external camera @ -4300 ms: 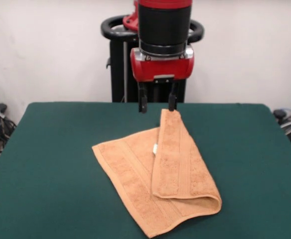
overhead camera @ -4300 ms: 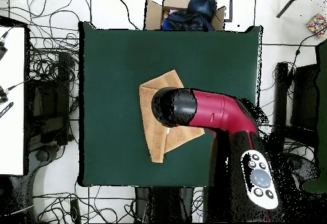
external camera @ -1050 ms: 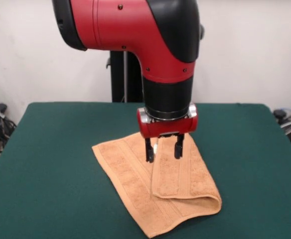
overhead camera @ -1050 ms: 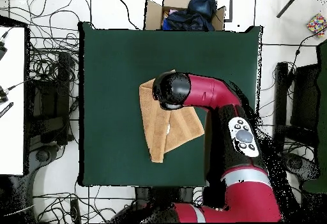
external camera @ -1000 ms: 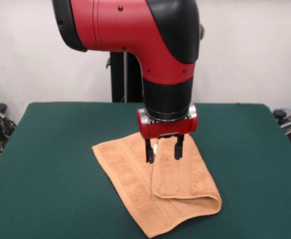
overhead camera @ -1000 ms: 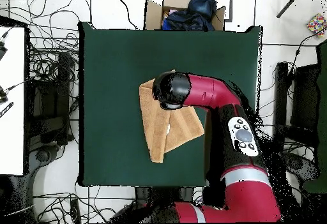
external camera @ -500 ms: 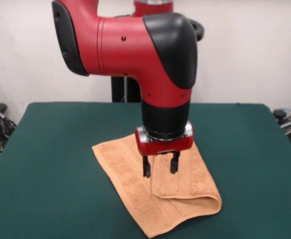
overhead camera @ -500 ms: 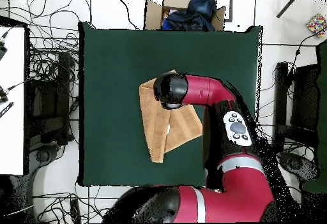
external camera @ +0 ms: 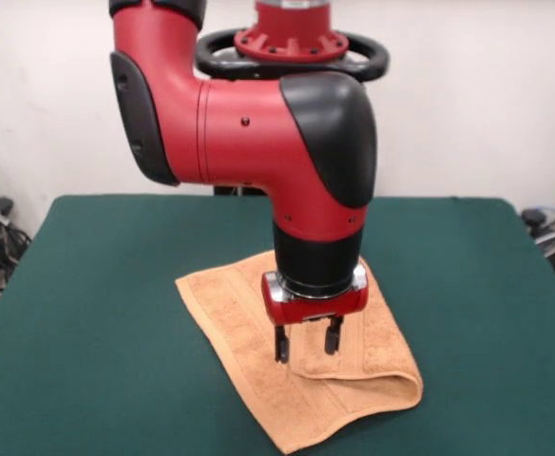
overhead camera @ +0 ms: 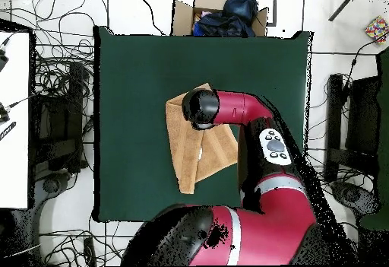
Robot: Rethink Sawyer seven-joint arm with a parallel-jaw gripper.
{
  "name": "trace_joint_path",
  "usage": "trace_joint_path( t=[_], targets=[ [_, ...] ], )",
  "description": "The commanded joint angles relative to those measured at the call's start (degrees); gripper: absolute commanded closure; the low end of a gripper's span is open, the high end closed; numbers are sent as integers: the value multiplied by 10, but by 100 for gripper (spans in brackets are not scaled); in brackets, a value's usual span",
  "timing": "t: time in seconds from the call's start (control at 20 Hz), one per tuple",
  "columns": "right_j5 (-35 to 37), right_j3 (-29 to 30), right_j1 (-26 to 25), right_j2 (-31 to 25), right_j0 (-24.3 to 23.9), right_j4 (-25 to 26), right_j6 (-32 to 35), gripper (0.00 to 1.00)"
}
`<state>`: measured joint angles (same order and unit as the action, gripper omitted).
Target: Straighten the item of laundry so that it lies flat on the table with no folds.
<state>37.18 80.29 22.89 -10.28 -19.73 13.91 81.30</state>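
The orange-tan washcloth (external camera: 258,370) lies folded on the green table (external camera: 87,313), one flap doubled over the right half with its rolled fold at the near right. In the overhead view the washcloth (overhead camera: 186,154) lies mid-table, partly under the arm. My gripper (external camera: 307,344) points straight down, fingers (external camera: 281,344) fully open, tips at the folded flap's near edge, touching or just above the cloth. I cannot tell whether cloth is between them. The arm hides the gripper from overhead.
The red arm (overhead camera: 235,112) reaches over the table's middle from the base side. A cardboard box with dark cloth (overhead camera: 220,13) stands beyond the far edge. Cables lie on the floor on both sides.
The gripper has come down and toward the near edge of the folded flap; the arm's upper links have swung over the table. The washcloth has not moved.
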Motion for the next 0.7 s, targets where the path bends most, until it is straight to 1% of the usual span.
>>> trace_joint_path(
  t=[0.05, 0.25, 0.55, 0.7],
  targets=[
    [-6, -19, -8, -25, 10, 8, 36, 0],
    [25, -20, 10, -31, 5, -7, 32, 0],
    [39, -23, 18, -35, 4, -16, 34, 0],
    [33, -20, 18, -36, 2, -14, 33, 0]
  ],
)
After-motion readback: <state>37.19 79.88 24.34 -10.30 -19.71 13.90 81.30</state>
